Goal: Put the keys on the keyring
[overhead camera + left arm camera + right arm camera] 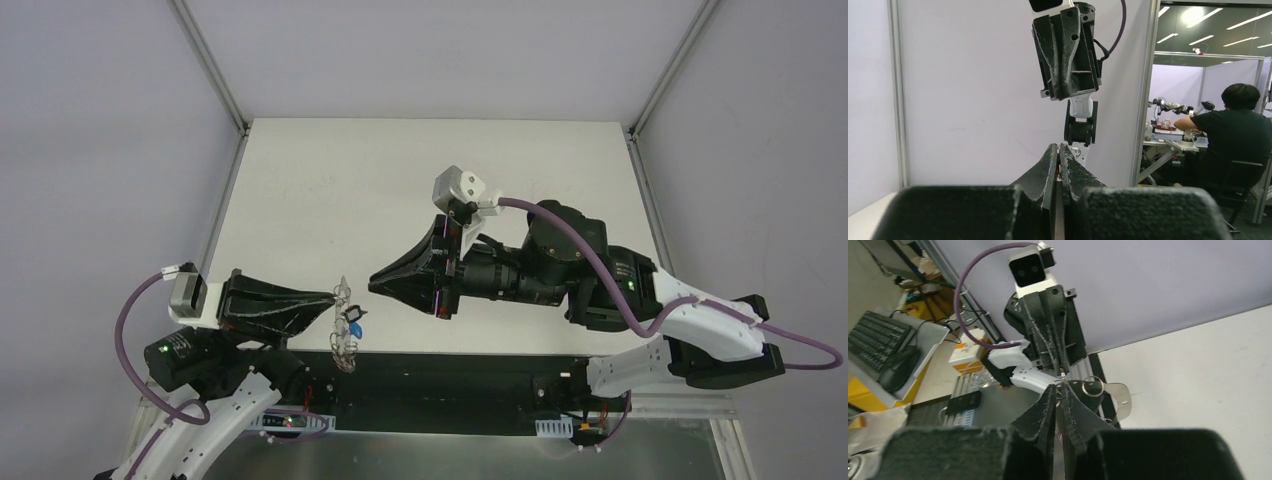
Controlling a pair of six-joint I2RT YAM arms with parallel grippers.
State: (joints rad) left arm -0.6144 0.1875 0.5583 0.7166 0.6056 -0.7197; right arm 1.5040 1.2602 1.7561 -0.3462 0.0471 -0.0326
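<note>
White tabletop (420, 180) | left pincer (335, 298) clamps keyring (346, 316), silver keys (346, 347), one blue-headed | right pincer (375, 285) closed

The left gripper (334, 297) pinched the keyring (344, 290) at its fingertips. Small silver keys (347, 348) were bunched just beyond those tips, with a blue-headed key (353, 326) and a black-headed key (358, 314) among them. The right gripper (374, 285), its fingers drawn together, pointed at the ring, near it but apart.

From the top cam the keyring (346, 322) is just a tiny silver tangle (only the blue-headed key (356, 324) stands out), and the left gripper (1058, 147) holds it in plain sight just beyond its own fingers (1043, 172).
</note>
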